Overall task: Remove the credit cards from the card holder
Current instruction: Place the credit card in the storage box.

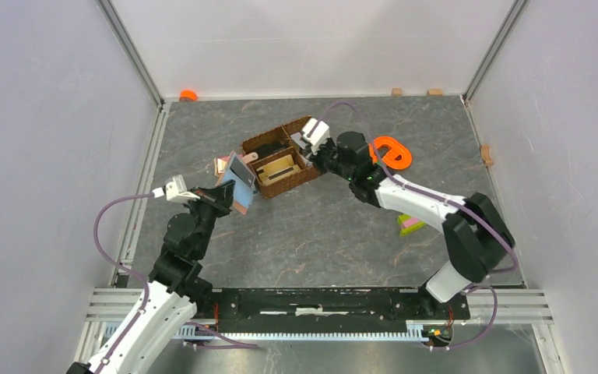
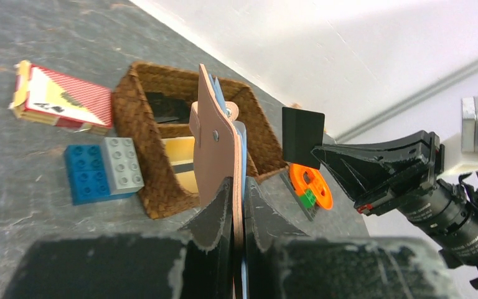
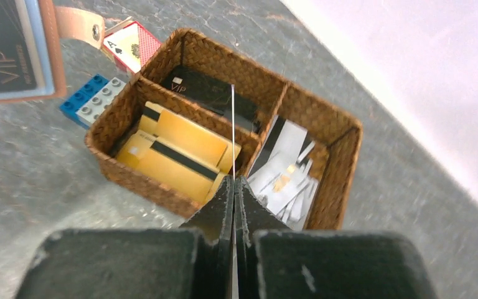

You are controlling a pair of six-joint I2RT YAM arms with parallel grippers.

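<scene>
At the right gripper (image 3: 233, 182): fingers pressed together on one thin dark card (image 2: 302, 136), held upright, edge-on to its own wrist camera, hanging above the wicker basket (image 3: 342, 156) directly beneath. Straight below the fingertips, a divider wall. On the near side of it, a compartment of gold cards (image 3: 180, 146). Beyond it, a black card (image 3: 205, 93) lying flat. Off to the right, a compartment of white cards (image 3: 283, 177). Hard to tell from this angle the exact compartment under the held card's lower edge; probably the wall itself.

For a clean drop:
- Shift a little off the divider before letting go, towards the far compartment, home of the matching black card.
- Lower first, bringing the card's edge inside the basket rim, then part the fingers slowly. From this height, a likely flutter, a catch on the wicker, and a tumble out onto the bench (image 3: 37, 187).
- Tilt the wrist for a flat landing rather than a lean against the wall.

Away to the left of that gripper, at the left gripper (image 2: 238, 187): clamped on the lower edge of the tan card holder (image 2: 215, 143), held upright off the bench, snap tab loose. More credit cards (image 3: 3, 50) showing in its pocket, so task not finished. Hold that clamp firm, open side turned towards the right gripper, ready for the next pull. Past the holder, toy bricks (image 2: 103, 168) just beside the basket; no need to disturb.
</scene>
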